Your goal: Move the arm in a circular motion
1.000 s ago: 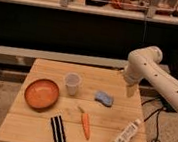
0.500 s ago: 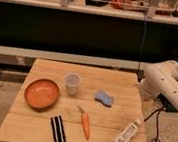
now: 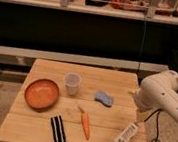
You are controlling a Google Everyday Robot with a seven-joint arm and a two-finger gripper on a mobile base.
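Note:
My arm (image 3: 165,96) is a thick cream-white tube that comes in from the right edge, with a rounded elbow joint over the table's right edge. Its tapered end points down, and my gripper (image 3: 141,114) hangs there, high above the table's right side. It is above a white carton (image 3: 126,136) and to the right of a blue sponge (image 3: 104,98). It touches nothing.
The wooden table (image 3: 37,133) holds an orange bowl (image 3: 42,93), a clear cup (image 3: 72,83), a carrot (image 3: 85,125) and a black striped object (image 3: 58,131). A dark shelf unit (image 3: 88,35) stands behind. Cables (image 3: 154,141) lie on the floor at the right.
The arm has swung to the right, from over the table's back right part out to its right edge. The things on the table have not moved.

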